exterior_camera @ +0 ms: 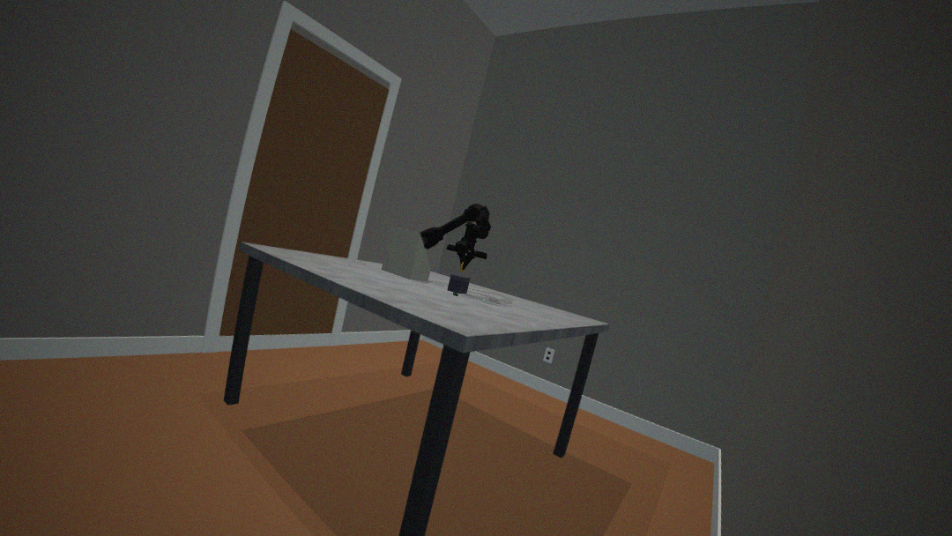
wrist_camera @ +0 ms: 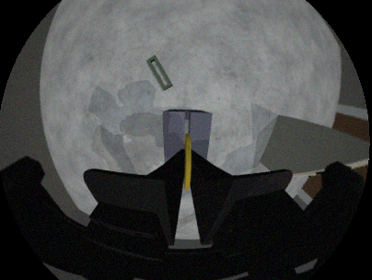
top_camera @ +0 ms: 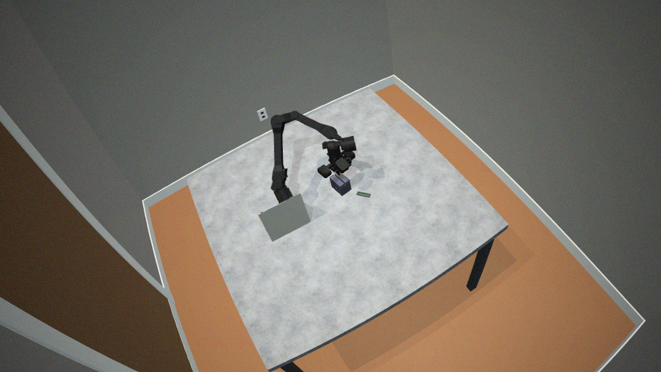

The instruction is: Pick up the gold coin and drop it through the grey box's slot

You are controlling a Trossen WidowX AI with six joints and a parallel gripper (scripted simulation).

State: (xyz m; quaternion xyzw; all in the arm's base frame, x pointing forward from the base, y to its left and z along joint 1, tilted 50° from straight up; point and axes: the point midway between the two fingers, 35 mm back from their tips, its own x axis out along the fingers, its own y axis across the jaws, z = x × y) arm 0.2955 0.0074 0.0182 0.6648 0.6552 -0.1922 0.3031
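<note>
Gold coin (wrist_camera: 187, 162) pinched tight in the fingers, poised over the grey box (wrist_camera: 187, 128) mid-frame; holder (wrist_camera: 159, 73) vacated upper left, drop remaining.

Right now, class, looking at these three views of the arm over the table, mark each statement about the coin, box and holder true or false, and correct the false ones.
1. The fingers are shut on the coin. True.
2. The coin stands in the holder. False: the holder is bare, and the coin is held edge-on between the fingers.
3. The coin hangs above the box, in line with its slot. True.
4. The coin is already inside the box. False: it shows gold between the fingers, above the lid.
5. The holder lies on top of the box. False: it lies on the table, beside the box and apart from it.
</note>
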